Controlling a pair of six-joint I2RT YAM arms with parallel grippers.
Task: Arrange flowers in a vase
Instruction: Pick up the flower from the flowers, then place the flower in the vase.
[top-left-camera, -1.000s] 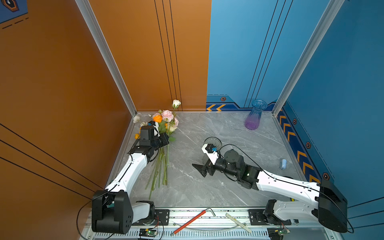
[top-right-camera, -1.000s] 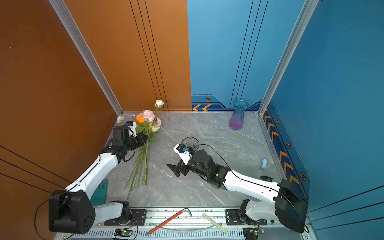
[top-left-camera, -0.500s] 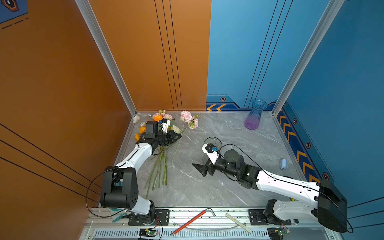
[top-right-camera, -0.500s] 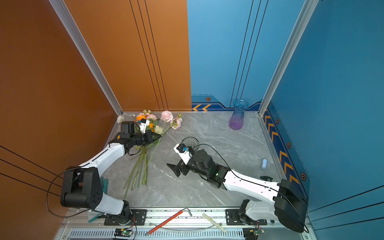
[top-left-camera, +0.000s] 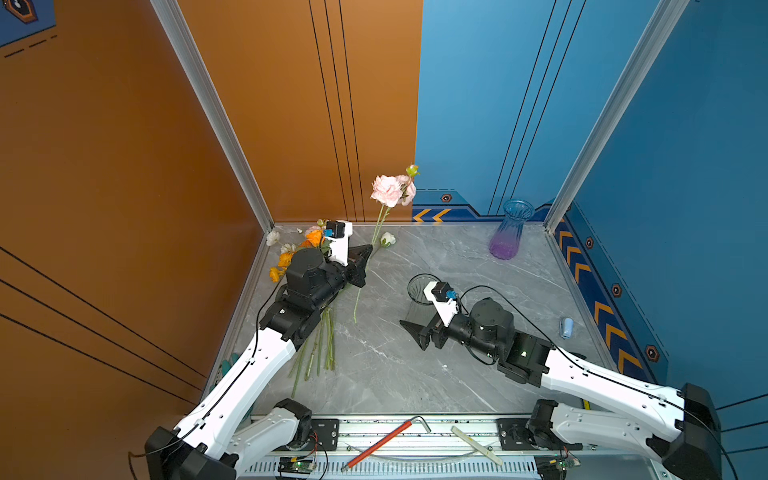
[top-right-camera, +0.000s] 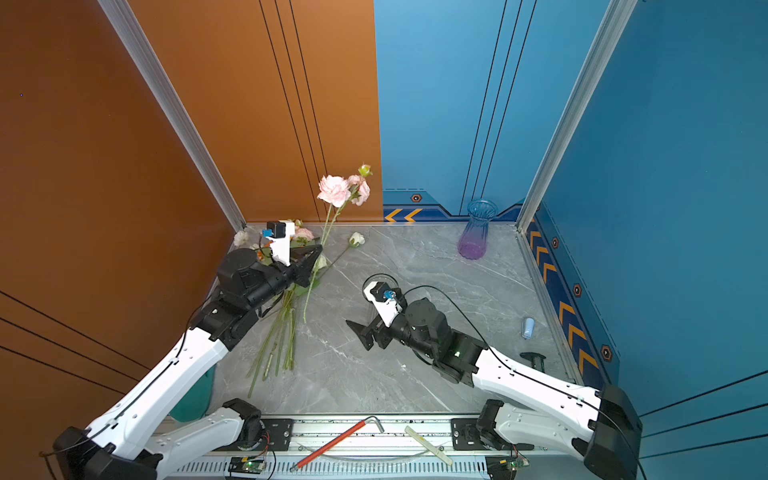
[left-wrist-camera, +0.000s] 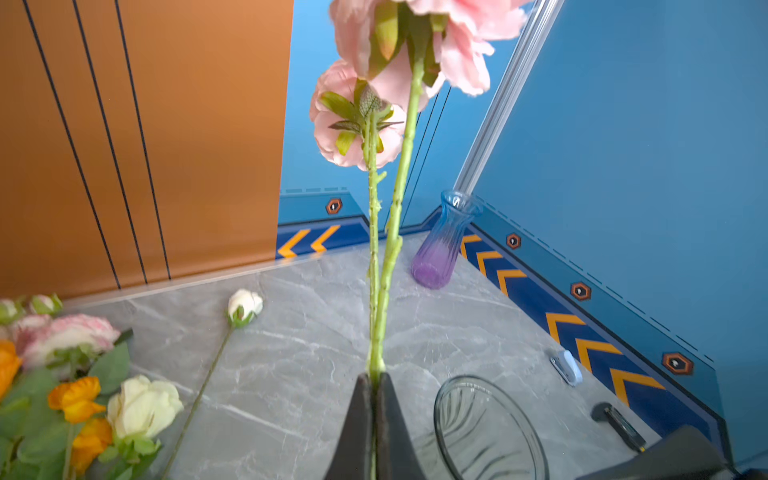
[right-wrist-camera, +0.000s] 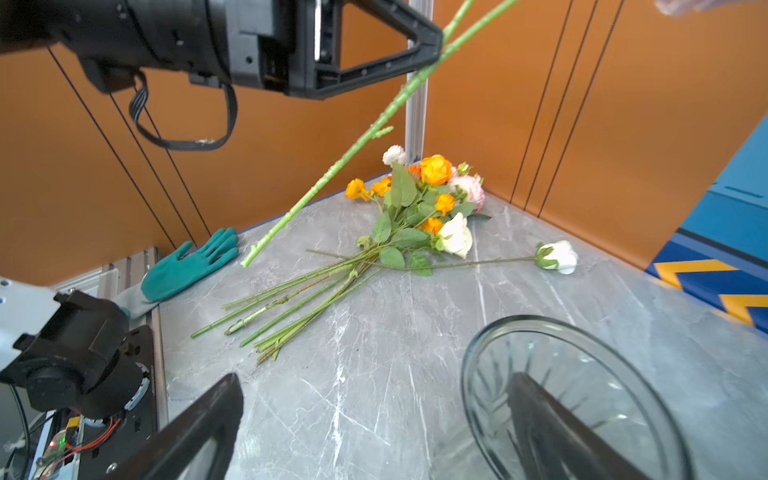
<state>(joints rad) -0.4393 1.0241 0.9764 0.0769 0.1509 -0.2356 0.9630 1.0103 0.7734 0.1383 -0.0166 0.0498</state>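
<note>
- The left gripper (left-wrist-camera: 375, 376) is clamped on the green stem of a pink flower (top-left-camera: 386, 190), with the jaws pressed together around it.
- The pink flower is lifted off the table (top-left-camera: 415, 374) and tilts. Its blooms are up in the air, and the cut end of the stem hangs free below the gripper.
- The rest of the flowers (right-wrist-camera: 415, 208) lie in a bunch on the table near the left back corner. Their orange, cream and pink heads point toward the corner, and the stems fan out toward the front.
- One white rose (top-left-camera: 387, 239) lies on the table by itself, just beside the bunch.
- The right gripper (right-wrist-camera: 374, 380) is held up near the middle of the table with its jaws wide apart and nothing between them.
- A clear glass vase (top-left-camera: 417, 289) stands right beside the right gripper. One finger shows in front of the glass.
- A purple vase (top-left-camera: 509, 232) stands upright in the right back corner, well apart from both arms.
- A teal glove (right-wrist-camera: 187, 266) lies at the left edge of the table.
- A red-handled tool (top-left-camera: 378, 442) lies on the front rail.
</note>
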